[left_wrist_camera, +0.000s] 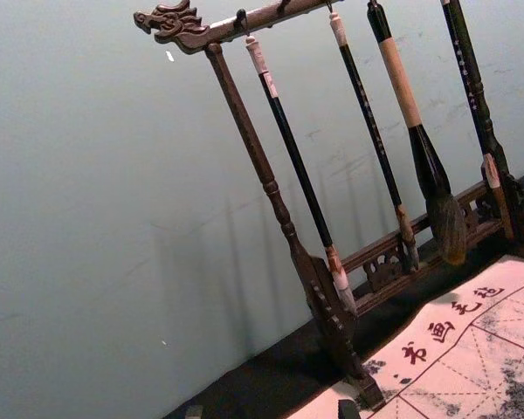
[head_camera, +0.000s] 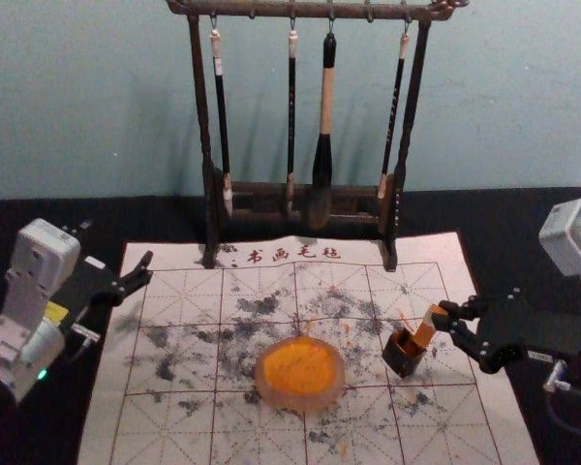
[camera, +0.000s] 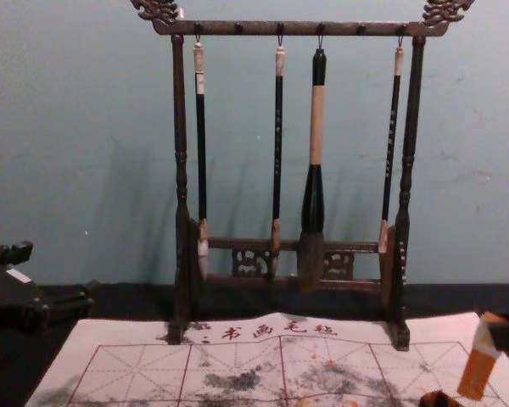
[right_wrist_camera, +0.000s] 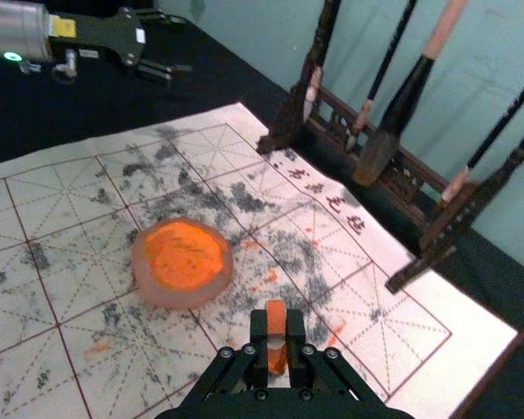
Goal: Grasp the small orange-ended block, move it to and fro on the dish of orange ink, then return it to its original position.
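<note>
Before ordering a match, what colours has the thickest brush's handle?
Handle: black, tan, then black; best in chest view.

1. Surface (head_camera: 39, 215): black covering, running back to the pale blue-green wall.
2. Mat (head_camera: 160, 431): whitish, laid on the surface; printed with a red grid of solid and dashed lines. A row of red characters runs along the far side. Grey-black smudges and scattered orange marks noted. Far edge slightly wavy.
3. Dish (head_camera: 300, 399): round, with a pale translucent rim, resting on the mat near the grid's middle; contains orange ink.
4. Small dark box (head_camera: 404, 358): on the mat, right of the dish, apart from it.
5. Brush rack (head_camera: 213, 218): dark, carved, upright; feet at the mat's far edge.
</note>
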